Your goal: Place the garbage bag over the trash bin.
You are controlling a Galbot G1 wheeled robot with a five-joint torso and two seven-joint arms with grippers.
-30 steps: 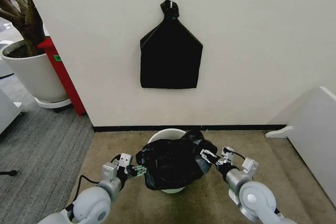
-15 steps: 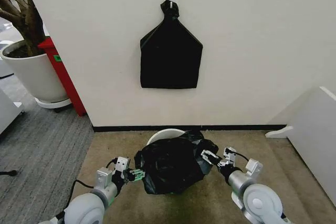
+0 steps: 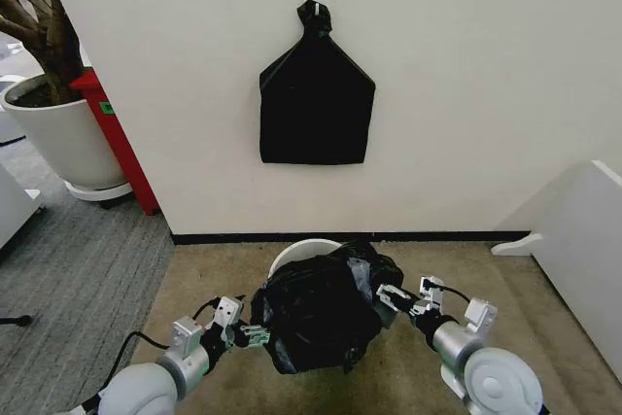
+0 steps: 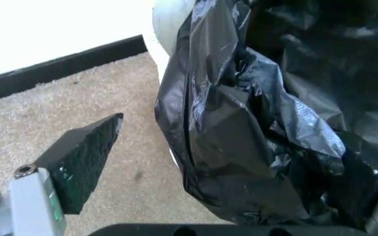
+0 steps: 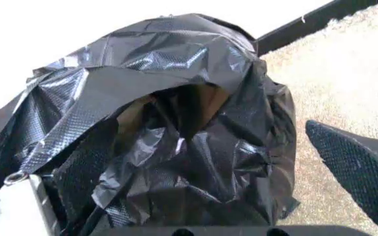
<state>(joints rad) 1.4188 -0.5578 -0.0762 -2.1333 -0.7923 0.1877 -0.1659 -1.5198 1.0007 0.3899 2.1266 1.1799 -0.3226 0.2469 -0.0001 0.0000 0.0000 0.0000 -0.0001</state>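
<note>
bag [image 3: 316,313] draped over bin [image 3: 296,252], rim bare at 11 o'clock | left gripper [image 3: 251,334] at 9, right gripper [image 3: 389,296] at 3, fingers of both apart around bag edges | risk: thin film slips or snags, mouth collapses short of rim

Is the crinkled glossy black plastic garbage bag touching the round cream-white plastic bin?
Touching. The head view shows the garbage bag draped over the bin; the left wrist view shows it against the bin's wall.
</note>
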